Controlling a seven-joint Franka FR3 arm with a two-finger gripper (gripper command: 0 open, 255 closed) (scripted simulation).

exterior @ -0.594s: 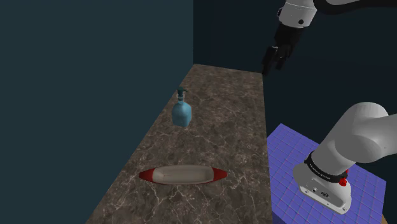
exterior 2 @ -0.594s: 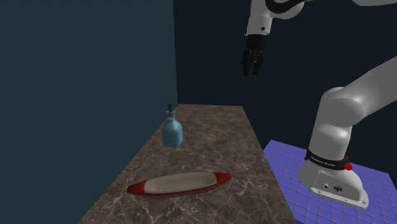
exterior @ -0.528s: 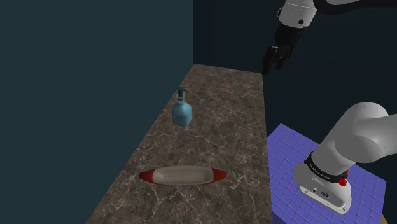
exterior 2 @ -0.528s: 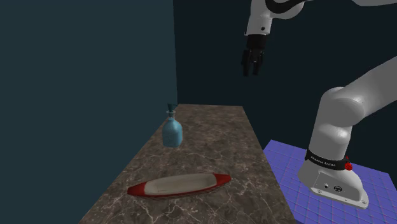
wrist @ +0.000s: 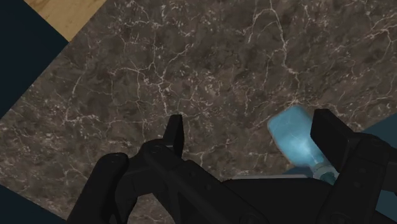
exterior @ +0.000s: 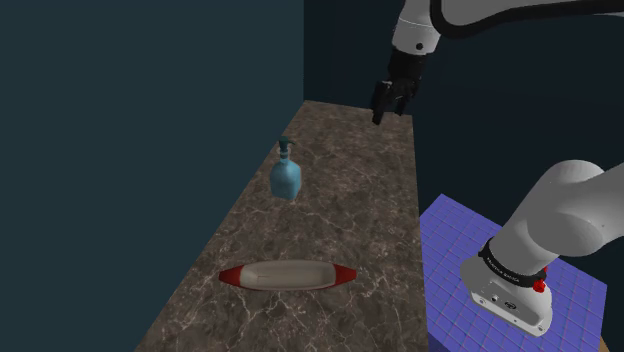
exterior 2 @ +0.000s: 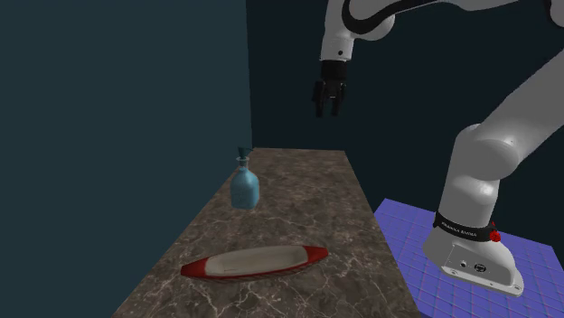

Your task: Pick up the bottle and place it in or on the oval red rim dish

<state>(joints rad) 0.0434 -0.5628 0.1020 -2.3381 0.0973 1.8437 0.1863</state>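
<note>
Half a second has swung my gripper (exterior: pixel 380 112) left over the far end of the counter (exterior: pixel 350 220), spread wide and empty, so the reach has begun toward the bottle (exterior: pixel 286 178), upright below, nearer and left of it, well apart from the dish (exterior: pixel 288 274).

Franka arm (exterior: pixel 560 215): lower link rises from the shoulder view's lower right, upper links run along the top edge, and the white wrist (exterior: pixel 415 30) turns downward. The black gripper (exterior: pixel 379 115) hangs from it, pointing down, tipped slightly toward that view's left. Wrist view: fingers (wrist: pixel 173 130) stand well apart
</note>
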